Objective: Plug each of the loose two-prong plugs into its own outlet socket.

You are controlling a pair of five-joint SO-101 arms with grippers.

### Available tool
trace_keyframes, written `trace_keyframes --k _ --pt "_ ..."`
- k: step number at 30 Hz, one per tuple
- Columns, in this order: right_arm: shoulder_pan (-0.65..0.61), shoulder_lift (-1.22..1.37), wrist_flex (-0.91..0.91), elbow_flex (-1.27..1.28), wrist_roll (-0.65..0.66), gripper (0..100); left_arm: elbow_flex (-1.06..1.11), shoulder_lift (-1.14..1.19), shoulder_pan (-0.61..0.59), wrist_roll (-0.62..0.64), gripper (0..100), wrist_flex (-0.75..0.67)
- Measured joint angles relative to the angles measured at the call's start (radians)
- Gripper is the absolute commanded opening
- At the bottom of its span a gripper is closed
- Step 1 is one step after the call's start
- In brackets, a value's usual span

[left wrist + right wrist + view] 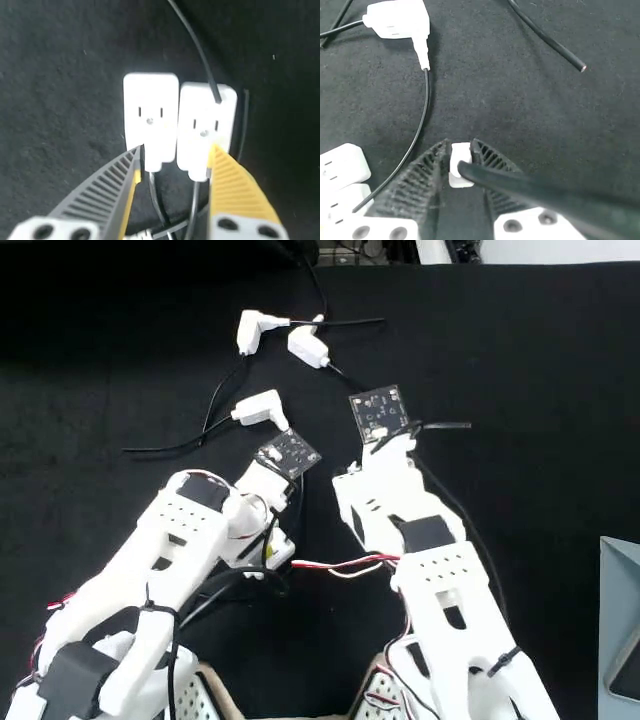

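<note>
Two white outlet sockets (pixel 177 125) lie side by side on the black cloth, their cords running back under my left gripper (pixel 174 150). That gripper is open, one finger over each socket. The same sockets (pixel 342 175) lie just off to the side of my right gripper (pixel 460 150). The right gripper is shut on a small white plug (pixel 460 172), whose black cord trails back past the camera. Three white plugs (pixel 250 330) (pixel 308 346) (pixel 262 407) already in sockets lie farther out on the cloth. One of these plugs lies beyond the right gripper.
Black cords (pixel 170 447) snake across the cloth around the plugs. A cut cord end (pixel 582 67) lies to one side of the right gripper. A grey box (pixel 620 620) stands at the table's right edge. Both arms are close together mid-table.
</note>
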Motion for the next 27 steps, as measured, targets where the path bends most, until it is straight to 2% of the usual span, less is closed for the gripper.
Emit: trace_keyframes --k 8,13,17,22,27 --pt "0.0 0.0 0.0 0.0 0.0 1.2 0.003 0.137 -0.117 -0.06 21 -0.163" --pt "0.0 0.0 0.0 0.0 0.0 1.2 -0.12 0.336 -0.235 -0.066 21 -0.167" --pt "0.0 0.0 0.0 0.0 0.0 1.2 -0.215 0.446 -0.279 -0.072 20 -0.163" --pt "0.0 0.0 0.0 0.0 0.0 1.2 -0.242 0.463 -0.288 -0.072 13 -0.161" --pt "0.0 0.0 0.0 0.0 0.0 1.2 -0.25 0.408 -0.298 -0.072 12 -0.14"
